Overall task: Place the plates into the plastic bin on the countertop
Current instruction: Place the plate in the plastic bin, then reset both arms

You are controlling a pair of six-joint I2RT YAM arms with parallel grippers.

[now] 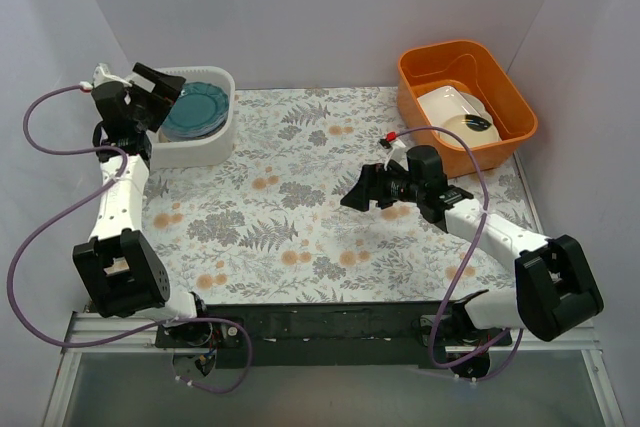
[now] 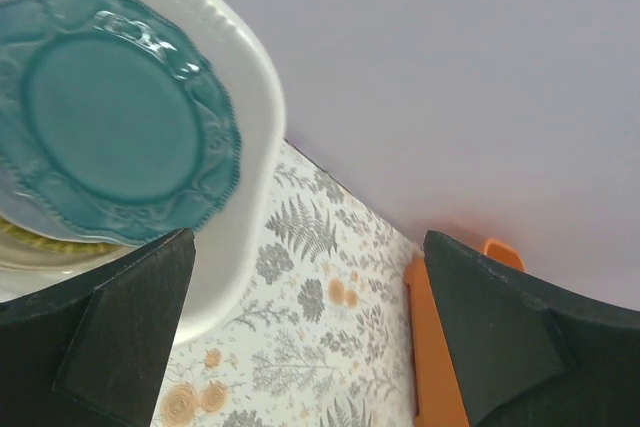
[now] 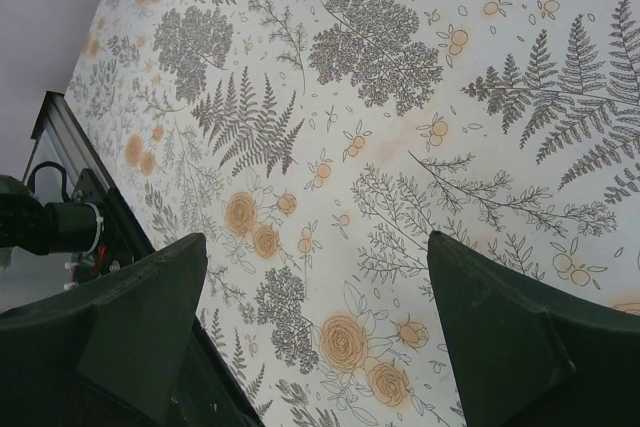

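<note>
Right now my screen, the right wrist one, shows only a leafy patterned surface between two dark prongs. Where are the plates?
Observer: The overhead view shows a blue plate lying in the plastic bin at the far left corner.
Operator: Just that one?
Observer: No. In the left wrist view the edge of a yellow plate peeks out beneath it.
Operator: Is the other arm holding anything?
Observer: No. The left jaws stand wide open and empty, over the bin's left rim.
</note>
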